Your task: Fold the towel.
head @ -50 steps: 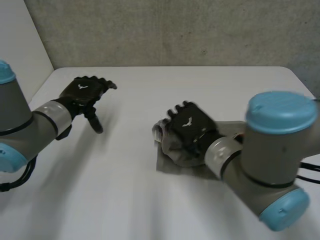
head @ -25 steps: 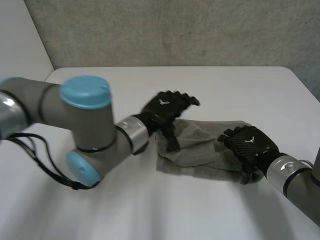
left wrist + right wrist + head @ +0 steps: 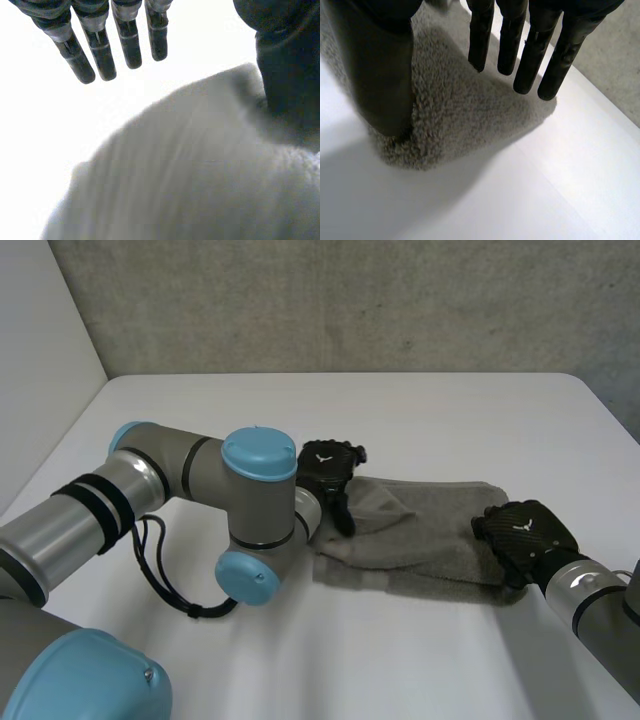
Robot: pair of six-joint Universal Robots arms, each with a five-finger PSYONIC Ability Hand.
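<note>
A grey towel point(image 3: 420, 530) lies stretched out left to right on the white table point(image 3: 450, 420). My left hand point(image 3: 330, 462) is at the towel's left end. In the left wrist view its straight fingers point(image 3: 102, 55) hang over bare table just past the towel's edge point(image 3: 200, 175), and the thumb point(image 3: 290, 65) rests on the cloth. My right hand point(image 3: 522, 532) is on the towel's right end. There its straight fingers point(image 3: 530, 55) hover over a corner of the towel point(image 3: 455, 115) while the thumb point(image 3: 385, 75) presses down on it. Both hands are open.
My left arm's elbow point(image 3: 255, 520) reaches across the table's left half, close to the towel. A grey wall point(image 3: 350, 300) rises behind the table's far edge. Bare tabletop lies beyond the towel and in front of it.
My left arm swung in from the far left to the towel's left end. My right hand slid from the towel's left part to its right end, and the towel now lies longer and flatter.
</note>
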